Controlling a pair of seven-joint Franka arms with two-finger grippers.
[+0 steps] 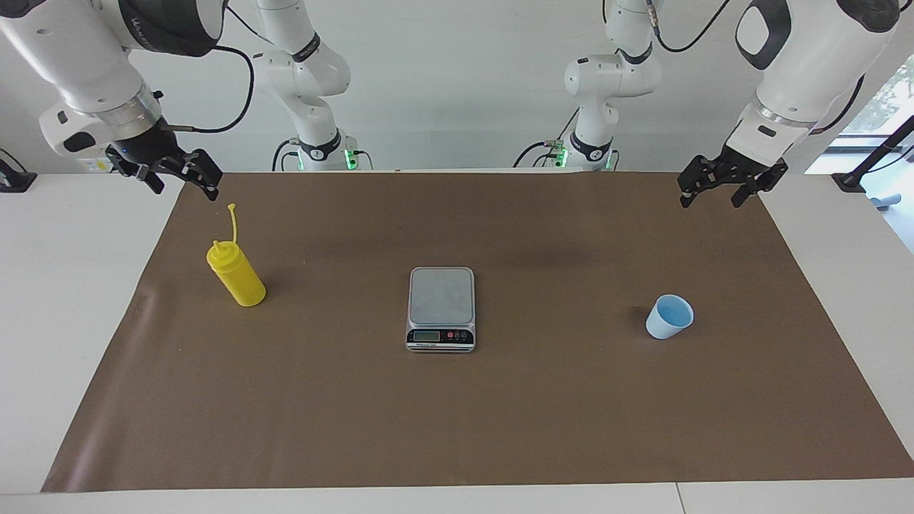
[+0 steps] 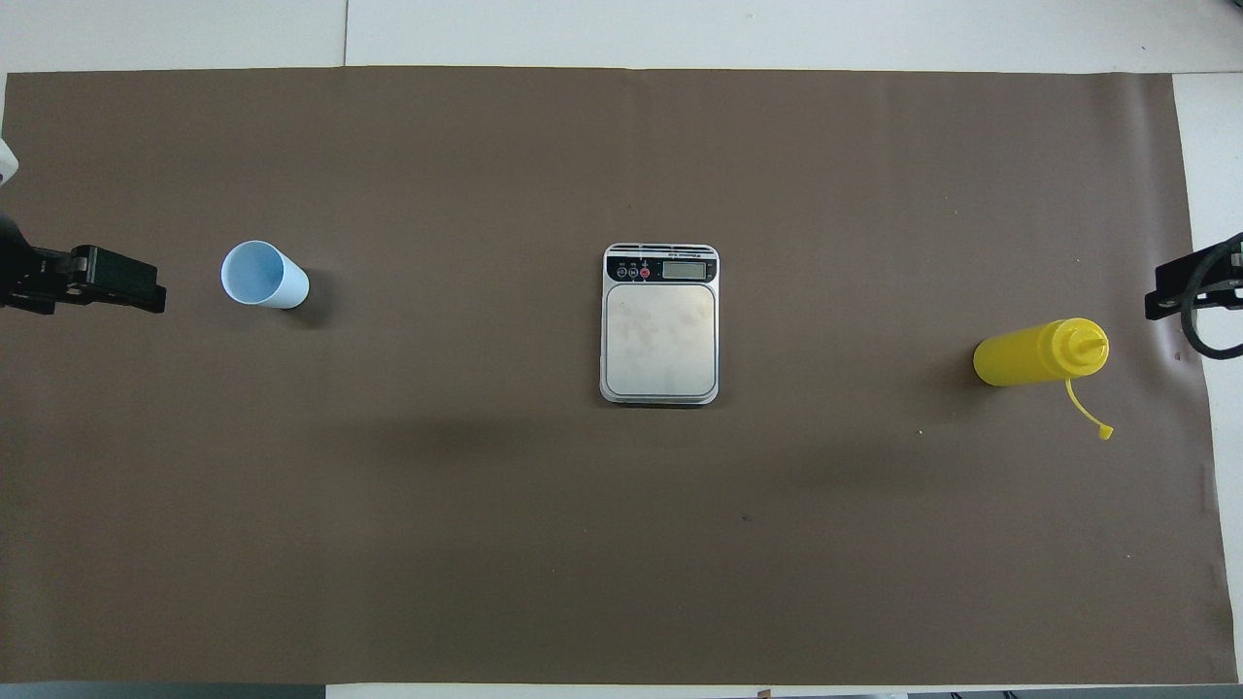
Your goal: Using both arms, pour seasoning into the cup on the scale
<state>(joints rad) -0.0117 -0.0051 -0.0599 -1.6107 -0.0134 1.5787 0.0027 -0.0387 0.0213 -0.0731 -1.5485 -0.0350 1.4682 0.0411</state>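
The silver-grey scale (image 1: 441,308) (image 2: 660,325) lies mid-mat with its platform bare. The light blue cup (image 1: 670,316) (image 2: 262,275) stands upright and empty on the mat toward the left arm's end, apart from the scale. The yellow seasoning bottle (image 1: 235,275) (image 2: 1039,354) stands upright toward the right arm's end, its cap strap sticking out. My left gripper (image 1: 712,200) (image 2: 107,283) is open and empty, raised over the mat's edge at the cup's end. My right gripper (image 1: 184,191) (image 2: 1175,296) is open and empty, raised over the mat's edge at the bottle's end.
A brown mat (image 1: 457,428) covers most of the white table (image 1: 71,285). Both arm bases (image 1: 321,146) (image 1: 589,146) stand at the table's edge nearest the robots. Nothing else lies on the mat.
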